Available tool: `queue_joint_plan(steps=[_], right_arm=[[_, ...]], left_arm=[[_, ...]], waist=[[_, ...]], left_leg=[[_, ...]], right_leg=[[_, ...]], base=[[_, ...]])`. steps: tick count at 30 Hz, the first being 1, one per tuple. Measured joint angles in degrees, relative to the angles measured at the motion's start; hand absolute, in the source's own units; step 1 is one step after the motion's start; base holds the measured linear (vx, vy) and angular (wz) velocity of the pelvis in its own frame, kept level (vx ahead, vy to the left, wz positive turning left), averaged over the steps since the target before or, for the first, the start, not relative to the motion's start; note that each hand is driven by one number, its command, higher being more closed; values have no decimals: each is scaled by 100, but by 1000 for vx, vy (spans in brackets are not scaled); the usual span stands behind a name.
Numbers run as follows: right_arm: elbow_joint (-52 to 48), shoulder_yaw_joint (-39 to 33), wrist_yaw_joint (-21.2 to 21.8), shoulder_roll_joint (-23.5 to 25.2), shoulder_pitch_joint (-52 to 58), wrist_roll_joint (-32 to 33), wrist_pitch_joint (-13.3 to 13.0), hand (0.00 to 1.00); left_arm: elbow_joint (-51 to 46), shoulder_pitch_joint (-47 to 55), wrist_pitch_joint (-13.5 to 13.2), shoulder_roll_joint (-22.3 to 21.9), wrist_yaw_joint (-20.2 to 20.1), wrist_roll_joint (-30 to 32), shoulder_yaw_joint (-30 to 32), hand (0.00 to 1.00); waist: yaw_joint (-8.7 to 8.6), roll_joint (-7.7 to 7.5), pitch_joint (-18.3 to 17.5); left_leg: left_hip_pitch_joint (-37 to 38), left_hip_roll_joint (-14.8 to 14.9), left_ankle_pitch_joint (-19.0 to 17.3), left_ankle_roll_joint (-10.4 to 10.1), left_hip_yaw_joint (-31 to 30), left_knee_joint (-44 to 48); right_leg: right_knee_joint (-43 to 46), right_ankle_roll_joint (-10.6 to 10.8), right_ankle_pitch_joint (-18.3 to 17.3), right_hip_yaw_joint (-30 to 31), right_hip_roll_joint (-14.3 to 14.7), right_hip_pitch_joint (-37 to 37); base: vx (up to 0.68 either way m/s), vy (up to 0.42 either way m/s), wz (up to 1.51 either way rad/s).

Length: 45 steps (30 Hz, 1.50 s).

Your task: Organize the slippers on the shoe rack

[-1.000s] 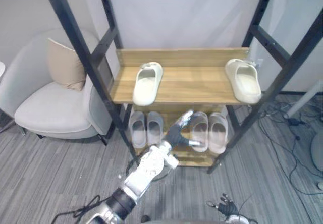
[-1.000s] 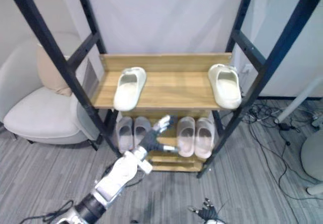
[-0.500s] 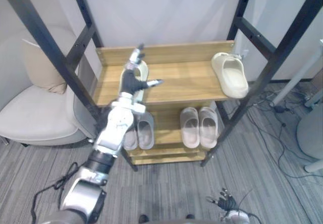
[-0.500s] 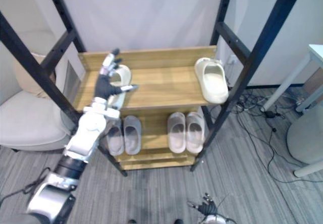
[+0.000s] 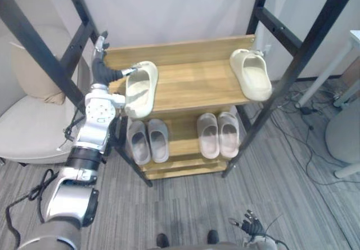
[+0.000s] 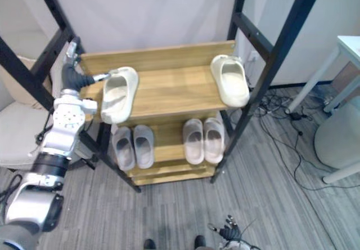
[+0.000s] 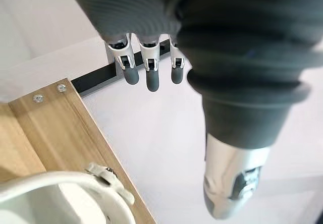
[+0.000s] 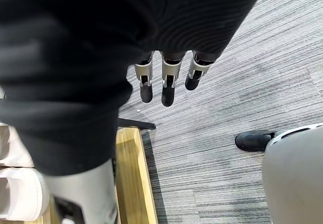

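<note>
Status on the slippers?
Left hand open beside left cream slipper on wooden upper shelf, no grip. Right hand open, low over floor. Other cream slipper far right. Black metal rack post close by left hand.

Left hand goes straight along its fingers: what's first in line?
Likely the rack's black bar, just beyond the fingertips of the left hand, then the white wall; depth is unclear. The cream slipper lies aside, by the thumb.
</note>
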Motion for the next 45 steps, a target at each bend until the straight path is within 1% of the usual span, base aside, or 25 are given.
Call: queue_joint_plan(steps=[2,7,12,14,16,20,22,26,33,41,45], right_arm=[[0,1,0,1,-2,0,0,0],[-12,3,-23,4,-11,0,-14,0],[-151,4,-48,70,12,-1,-21,0],[-226,13,-58,161,24,-1,-34,0],[-245,16,-66,199,39,2,-42,0],[-500,17,-88,200,177,3,-70,0],[-557,15,-89,199,218,4,-78,0],[-688,15,-92,201,318,5,-83,0],[-687,23,-91,202,330,1,-82,0],[-669,45,-89,205,333,-3,-82,0],[-666,86,-90,205,333,-4,-81,0]], left_arm=[[5,-19,18,0,-14,1,-13,0],[451,-308,56,1,-30,216,-177,0],[785,-614,164,4,-43,604,-357,0],[845,-623,199,24,-88,880,-375,0],[847,-628,211,22,-143,983,-434,0],[930,-664,336,21,-158,1264,-454,0],[999,-699,389,16,-169,1307,-455,0],[998,-715,394,15,-166,1351,-446,0],[998,-715,405,14,-142,1359,-165,0],[1000,-714,424,18,-114,1360,11,0],[1001,-714,476,24,-90,1468,49,0]], waist=[[1,4,4],[10,27,33],[8,41,83],[8,40,86],[-1,39,86],[21,26,92],[14,19,97],[12,16,99],[48,0,106],[85,0,105],[100,0,105]], left_leg=[[-6,2,0,0,10,0],[-22,9,-1,-1,91,-3],[-97,15,2,2,178,-2],[-115,25,1,1,273,-2],[-151,28,1,1,287,-1],[-241,46,1,2,405,1],[-251,70,1,2,416,1],[-249,79,1,2,429,1],[-240,85,3,2,429,0],[-194,58,15,14,417,-1],[-195,53,27,28,410,-5]], right_leg=[[0,-1,0,13,2,-1],[54,-6,-1,106,7,-96],[123,-16,8,188,8,-209],[166,-20,12,329,12,-301],[166,-22,24,362,12,-349],[172,-26,76,489,12,-494],[172,-31,86,506,14,-508],[172,-35,92,526,17,-512],[173,-42,103,516,29,-507],[183,-45,105,433,38,-462],[192,-45,105,411,35,-462]], base=[[4,-6,-2],[-13,-6,-8],[-15,0,-11],[-9,3,-22],[-3,-4,-9],[-10,-2,-14],[-8,-9,-6],[-2,-5,-1],[0,0,0],[-5,-3,1],[-6,-3,1]])
